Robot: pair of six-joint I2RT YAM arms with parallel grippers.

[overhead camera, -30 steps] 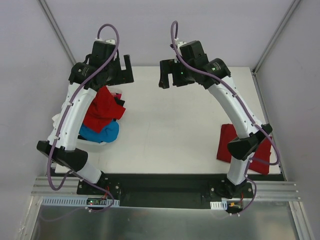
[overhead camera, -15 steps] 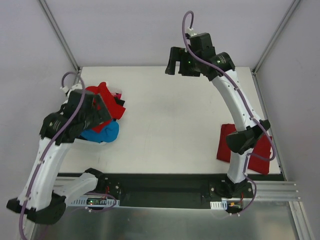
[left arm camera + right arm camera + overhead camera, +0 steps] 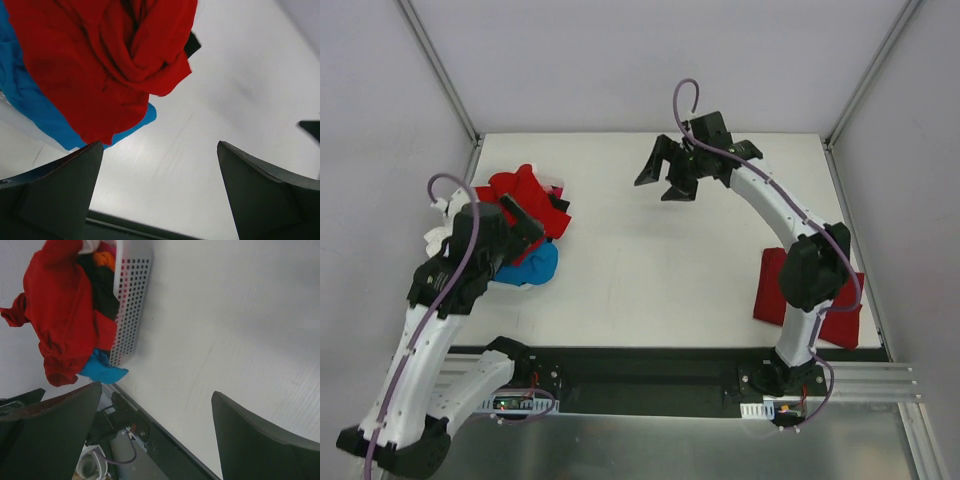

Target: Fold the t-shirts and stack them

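A white table (image 3: 650,270) fills the floor of a grey-walled enclosure. Near its left edge a white perforated basket (image 3: 131,300) holds a crumpled heap of t-shirts: a red t-shirt (image 3: 525,195) lies on top and spills over the rim, a blue t-shirt (image 3: 538,265) hangs out beneath it, and a black t-shirt (image 3: 102,287) shows inside. The left gripper (image 3: 160,145) hovers just above this heap, jaws spread wide and empty. Towards the far edge, around the middle, the right gripper (image 3: 662,180) hangs over bare table, its jaws also parted with nothing between them. At the near right corner lie the folded red t-shirts (image 3: 770,290), flat, partly hidden by the right arm
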